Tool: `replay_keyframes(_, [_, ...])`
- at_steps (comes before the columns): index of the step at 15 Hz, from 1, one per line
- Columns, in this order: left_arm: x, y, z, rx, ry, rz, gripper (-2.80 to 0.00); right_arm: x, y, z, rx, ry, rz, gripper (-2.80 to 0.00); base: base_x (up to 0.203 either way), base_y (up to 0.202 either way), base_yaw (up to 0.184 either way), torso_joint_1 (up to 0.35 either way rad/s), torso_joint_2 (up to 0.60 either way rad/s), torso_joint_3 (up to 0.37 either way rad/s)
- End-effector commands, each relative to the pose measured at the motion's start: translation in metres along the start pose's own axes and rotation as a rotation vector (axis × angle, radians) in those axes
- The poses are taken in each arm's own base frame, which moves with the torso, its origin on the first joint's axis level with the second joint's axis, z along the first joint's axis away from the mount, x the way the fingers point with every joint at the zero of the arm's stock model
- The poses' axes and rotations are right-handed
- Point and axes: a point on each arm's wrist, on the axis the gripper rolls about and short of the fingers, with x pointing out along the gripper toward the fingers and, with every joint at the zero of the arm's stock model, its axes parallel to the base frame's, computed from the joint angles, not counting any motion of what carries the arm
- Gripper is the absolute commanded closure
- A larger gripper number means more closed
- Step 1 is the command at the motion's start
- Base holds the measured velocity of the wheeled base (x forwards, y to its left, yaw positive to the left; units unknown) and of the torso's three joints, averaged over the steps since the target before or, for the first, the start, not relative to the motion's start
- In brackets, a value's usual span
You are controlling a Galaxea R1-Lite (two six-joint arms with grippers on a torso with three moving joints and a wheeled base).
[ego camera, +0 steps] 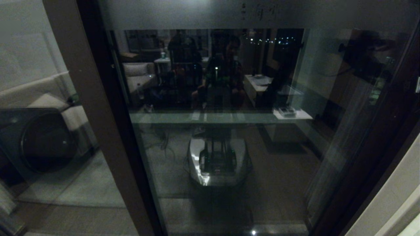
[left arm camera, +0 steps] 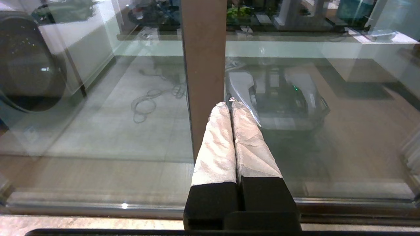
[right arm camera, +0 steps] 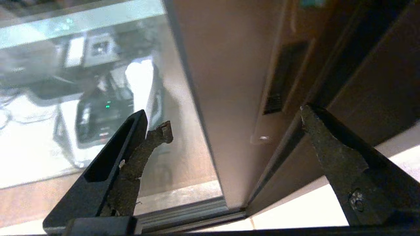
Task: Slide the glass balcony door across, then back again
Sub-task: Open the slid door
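Fingers first: the right gripper point(right arm camera: 236, 111) has its fingers point(right arm camera: 331, 154) spread wide, straddling the right-hand stile of the glass balcony door point(ego camera: 223, 131), while the left gripper point(left arm camera: 229, 105) has its two padded fingers point(left arm camera: 216, 144) pressed flat together with nothing between them.

Biggest thing in view is obviously the door itself. It fills nearly the whole head view, dark brown frame all round, frosted band point(ego camera: 256, 13) with faint characters across the top, and the glass mostly showing a reflection of the room and the robot's own base. Its left stile point(ego camera: 95, 114) runs down the left of the scene, and through the panel beyond that you can make out a washing machine point(ego camera: 42, 141) on the balcony side. On the right, the door sits up against the outer frame, so it looks closed or close to it.

Next down in size: the recessed slot handle point(right arm camera: 282, 78) on the right stile. My read is that the open right fingers are lined up there so one tip can hook into the slot or the stile edge and drag the door across. I can't tell if anything is actually touching yet.

The closed left fingers point at the left stile point(left arm camera: 203, 65), probably as a blunt pusher for the return slide.
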Motion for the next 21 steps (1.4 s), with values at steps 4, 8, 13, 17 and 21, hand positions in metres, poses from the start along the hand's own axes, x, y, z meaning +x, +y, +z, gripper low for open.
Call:
replay_keyframes(4, [0.000, 0.000, 0.000, 0.000, 0.000, -0.001, 0.00, 0.003, -0.001, 0.004, -0.004, -0.011, 0.022, -2.80, 0.000, 0.000, 0.000, 0.000, 0.00, 0.000])
replay_keyframes(8, [0.000, 0.000, 0.000, 0.000, 0.000, -0.001, 0.00, 0.009, -0.002, 0.005, -0.006, -0.013, 0.025, -2.80, 0.000, 0.000, 0.000, 0.000, 0.00, 0.000])
replay_keyframes(13, [0.000, 0.000, 0.000, 0.000, 0.000, -0.001, 0.00, 0.014, 0.004, 0.004, -0.010, -0.007, 0.041, -2.80, 0.000, 0.000, 0.000, 0.000, 0.00, 0.000])
replay_keyframes(17, [0.000, 0.000, 0.000, 0.000, 0.000, 0.000, 0.00, 0.017, 0.006, 0.003, -0.012, -0.006, 0.047, -2.80, 0.000, 0.000, 0.000, 0.000, 0.00, 0.000])
replay_keyframes(21, [0.000, 0.000, 0.000, 0.000, 0.000, -0.001, 0.00, 0.022, 0.004, 0.005, -0.015, -0.013, 0.048, -2.80, 0.000, 0.000, 0.000, 0.000, 0.00, 0.000])
